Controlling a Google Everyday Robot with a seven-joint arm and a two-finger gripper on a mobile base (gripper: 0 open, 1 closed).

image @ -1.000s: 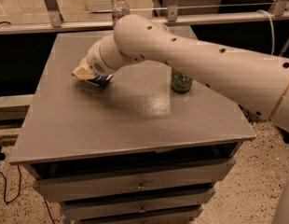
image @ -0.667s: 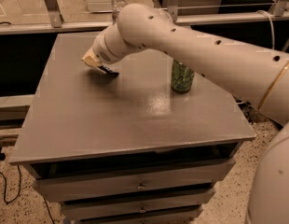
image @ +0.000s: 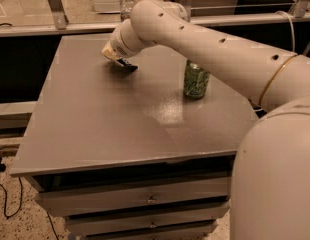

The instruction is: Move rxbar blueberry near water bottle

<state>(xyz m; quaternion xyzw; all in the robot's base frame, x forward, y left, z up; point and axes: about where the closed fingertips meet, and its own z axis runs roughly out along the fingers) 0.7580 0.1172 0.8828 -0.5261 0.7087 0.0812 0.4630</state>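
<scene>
My gripper (image: 116, 55) is over the far left part of the grey table (image: 95, 129), at the end of the long white arm. It is shut on the rxbar blueberry (image: 128, 65), a small dark-blue flat wrapper that sticks out below it, just above the tabletop. The water bottle (image: 126, 3), clear with a pale label band, stands at the table's far edge right behind the gripper, partly hidden by the arm. The bar is a short way in front of the bottle.
A green soda can (image: 196, 80) stands upright right of centre on the table, under the arm. Drawers run below the table's front edge. A metal rail and frame legs run behind the table.
The gripper has carried the blue bar away from me and to the right, toward the table's far edge and the bottle. The can has not moved.
</scene>
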